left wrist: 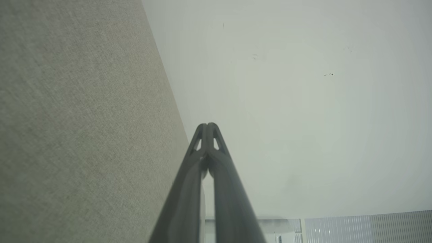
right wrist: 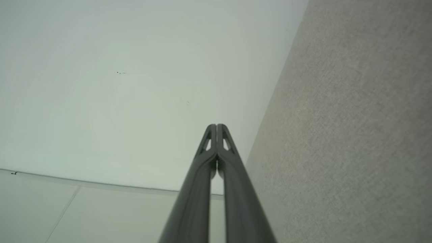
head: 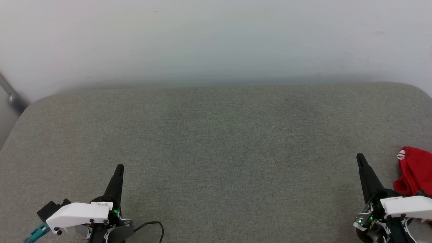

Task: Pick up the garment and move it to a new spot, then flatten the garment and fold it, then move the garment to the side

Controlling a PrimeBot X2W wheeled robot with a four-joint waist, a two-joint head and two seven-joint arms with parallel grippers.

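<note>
Head view: I have the left gripper [head: 119, 168] at near left and the right gripper [head: 360, 158] at near right, both over the grey-green padded surface [head: 216, 141], fingers pressed together, holding nothing. The garment [head: 414, 172], red with a bit of white striped trim, lies bunched at the near right edge, just beside the right gripper's wrist. Left wrist view: fingers [left wrist: 189, 192] meet tip to tip, empty, pale wall [left wrist: 303, 101] beyond. Right wrist view: fingers [right wrist: 199, 195] likewise together, nothing between.
</note>
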